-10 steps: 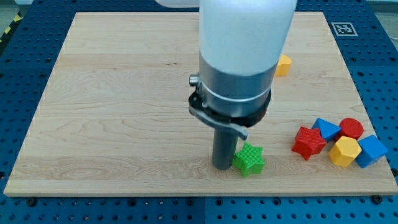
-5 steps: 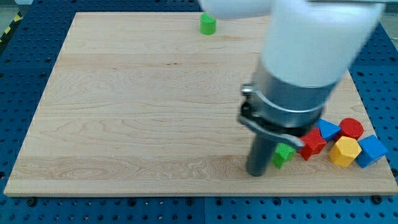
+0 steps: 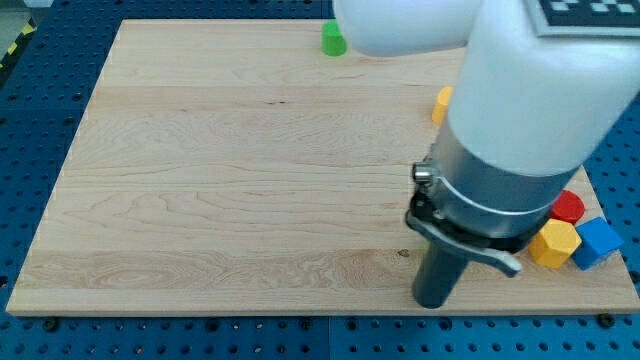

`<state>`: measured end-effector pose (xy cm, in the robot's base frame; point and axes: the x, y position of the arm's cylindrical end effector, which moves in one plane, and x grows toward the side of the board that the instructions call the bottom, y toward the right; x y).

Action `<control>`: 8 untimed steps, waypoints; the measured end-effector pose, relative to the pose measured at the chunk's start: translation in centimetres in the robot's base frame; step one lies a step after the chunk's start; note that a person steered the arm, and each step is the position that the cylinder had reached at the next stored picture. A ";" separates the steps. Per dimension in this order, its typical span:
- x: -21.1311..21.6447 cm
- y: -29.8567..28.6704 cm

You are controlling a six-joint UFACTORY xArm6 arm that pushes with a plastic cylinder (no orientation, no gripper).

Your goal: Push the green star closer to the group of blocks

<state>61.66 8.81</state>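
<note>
My tip (image 3: 432, 303) rests on the wooden board (image 3: 220, 180) near the view's bottom edge, right of centre. The arm's grey and white body hides the green star, which does not show. At the view's lower right, part of the group shows: a yellow hexagonal block (image 3: 554, 243), a blue block (image 3: 600, 242) and a red round block (image 3: 568, 207). They lie to the right of my tip, partly behind the arm.
A small green cylinder (image 3: 333, 39) stands near the board's top edge. An orange-yellow block (image 3: 441, 104) peeks out beside the arm at the upper right. The board's bottom edge is just below my tip.
My tip has moved to the right along the bottom of the board. The green star went right with it and is now hidden behind the arm, as are the red star and one blue block.
</note>
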 end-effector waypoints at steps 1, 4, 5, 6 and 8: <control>-2.5 -2.1; -5.3 1.7; -4.4 3.6; -3.6 5.1; -2.8 5.5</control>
<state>58.86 14.34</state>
